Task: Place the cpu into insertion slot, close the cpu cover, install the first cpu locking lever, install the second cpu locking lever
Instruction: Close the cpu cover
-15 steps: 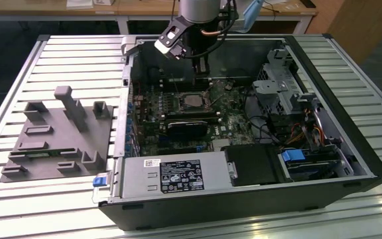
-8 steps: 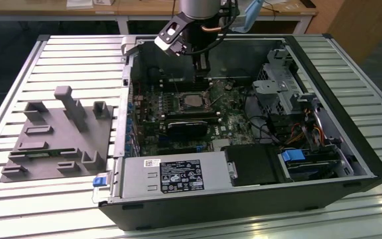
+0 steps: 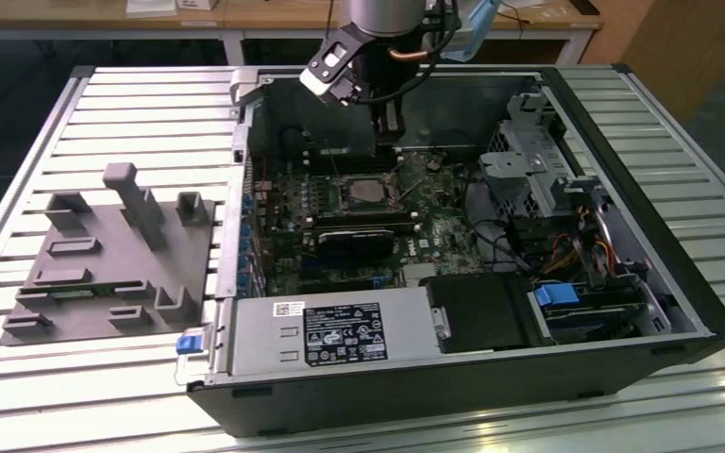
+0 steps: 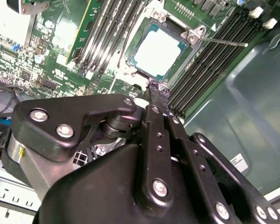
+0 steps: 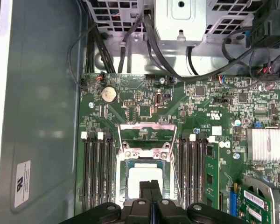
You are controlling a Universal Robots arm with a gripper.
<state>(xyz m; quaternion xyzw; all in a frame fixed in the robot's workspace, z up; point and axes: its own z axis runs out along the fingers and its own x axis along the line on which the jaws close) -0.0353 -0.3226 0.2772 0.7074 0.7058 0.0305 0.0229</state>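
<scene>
Gripper (image 3: 393, 146), jaws pressed together on nothing, hangs just above centre of the exterior view. The cpu (image 3: 365, 192) lies seated in the insertion slot (image 5: 122, 184), just below-left of the fingertips. The cpu cover (image 5: 147, 135) stands flipped open.

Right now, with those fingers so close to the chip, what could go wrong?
1. The shut fingers sit right over the cpu lying in the insertion slot; a slip might scrape or shift it.
2. The cpu cover stands open, so the chip is unprotected.
3. A thin locking lever juts sideways over the memory slots and could snag.
</scene>
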